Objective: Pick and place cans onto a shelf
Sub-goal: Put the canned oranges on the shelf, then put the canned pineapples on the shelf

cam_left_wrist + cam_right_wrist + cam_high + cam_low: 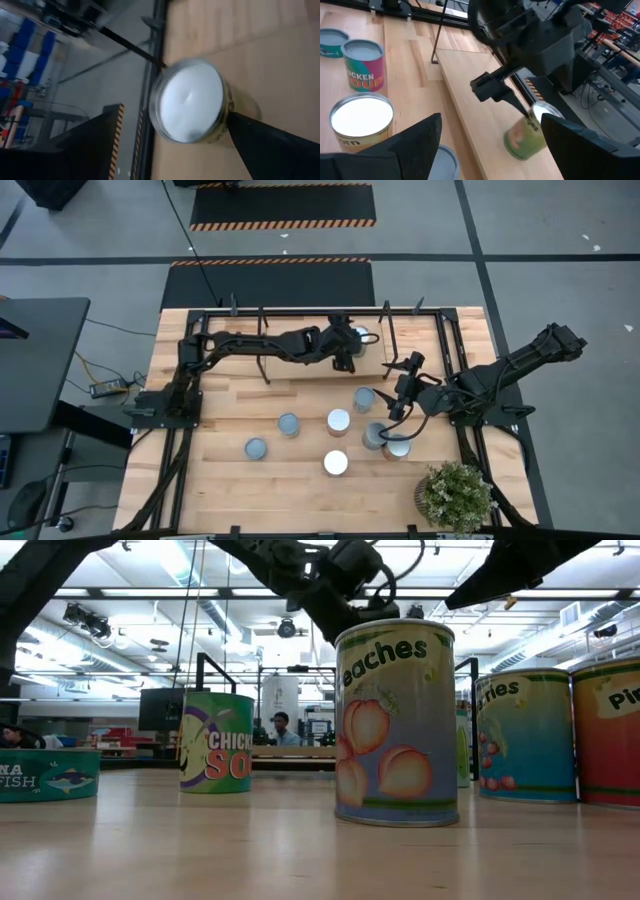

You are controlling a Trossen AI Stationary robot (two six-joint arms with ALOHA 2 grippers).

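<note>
High view: the left gripper (348,348) was over the shelf (300,345) at a green can (362,336), jaws wide open around it. Seven cans (338,422) stood on the surface (220,490).

Right wrist view: the right gripper (490,140) hovered near them, jaws part open, empty.

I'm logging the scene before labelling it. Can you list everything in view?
cans: eight, silver-white or blue-grey tops; seven on the table, one on the shelf
shelf: one, light wood with black frame; back of the table
table: one, light wood; centre
plant: one, green; table's front right corner
floor mats: two, black with orange-striped edges; behind the table
desk: one, dark; left of the table
person: one; far back in the room
left hand: dark, open; at the shelf can
right hand: dark, open, empty; above the table cans
</note>
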